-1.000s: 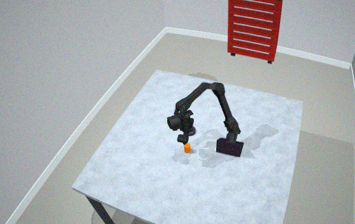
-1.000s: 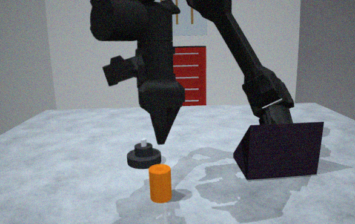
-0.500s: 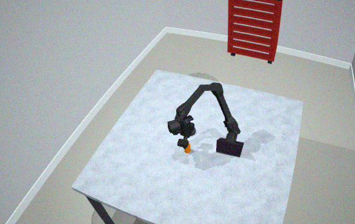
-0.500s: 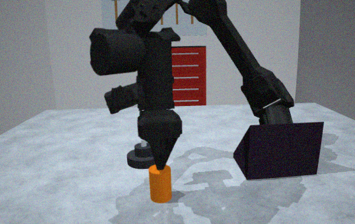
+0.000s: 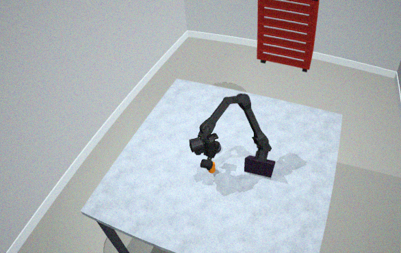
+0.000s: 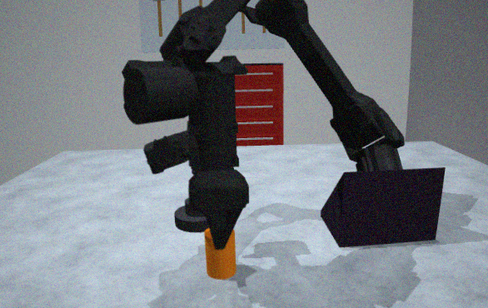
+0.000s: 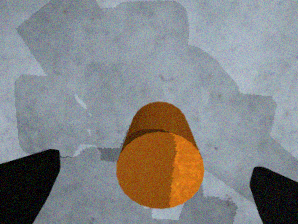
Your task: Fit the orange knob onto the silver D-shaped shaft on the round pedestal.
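Observation:
The orange knob (image 5: 212,167) (image 6: 221,266) (image 7: 160,172) stands upright on the table; its hole underneath is hidden. My gripper (image 6: 220,246) (image 7: 156,168) is open and points down over the knob. In the wrist view its fingers stand apart on the left and right of the knob, with a gap on each side. In the exterior view the near finger overlaps the knob's upper part. The dark round pedestal (image 6: 191,222) stands behind and left of the knob, partly covered by the gripper. Its silver shaft is hidden.
The arm's dark base block (image 5: 259,167) (image 6: 391,208) stands on the table (image 5: 267,212) (image 6: 75,187) to the right of the knob. A red tool cabinet (image 5: 287,31) (image 6: 260,97) stands beyond the table.

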Tool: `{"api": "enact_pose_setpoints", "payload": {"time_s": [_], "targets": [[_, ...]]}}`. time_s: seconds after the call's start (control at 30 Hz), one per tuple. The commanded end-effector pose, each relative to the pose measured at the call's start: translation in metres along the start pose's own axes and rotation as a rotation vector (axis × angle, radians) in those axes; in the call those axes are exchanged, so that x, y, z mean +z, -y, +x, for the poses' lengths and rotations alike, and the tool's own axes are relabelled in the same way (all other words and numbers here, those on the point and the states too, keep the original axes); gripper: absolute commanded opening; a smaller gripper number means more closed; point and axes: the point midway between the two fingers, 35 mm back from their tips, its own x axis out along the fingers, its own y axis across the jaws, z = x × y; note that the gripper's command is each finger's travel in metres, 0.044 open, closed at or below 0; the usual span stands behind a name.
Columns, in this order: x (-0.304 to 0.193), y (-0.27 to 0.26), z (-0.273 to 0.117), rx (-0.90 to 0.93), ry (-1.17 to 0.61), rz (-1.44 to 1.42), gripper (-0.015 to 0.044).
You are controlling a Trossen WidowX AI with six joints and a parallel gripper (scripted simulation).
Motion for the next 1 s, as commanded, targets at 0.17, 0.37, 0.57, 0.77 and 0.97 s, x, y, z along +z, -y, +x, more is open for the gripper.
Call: {"api": "enact_pose_setpoints", "payload": {"time_s": [0.17, 0.37, 0.57, 0.77, 0.97], "targets": [[-0.002, 0.0, 0.017, -0.011, -0.006, -0.011, 0.044], [-0.002, 0.001, 0.027, -0.012, -0.005, -0.011, 0.044], [-0.002, 0.001, 0.036, -0.012, -0.005, -0.012, 0.044], [-0.002, 0.002, 0.046, -0.014, -0.004, -0.012, 0.044], [-0.003, 0.002, 0.053, -0.015, -0.004, -0.013, 0.044]]}}
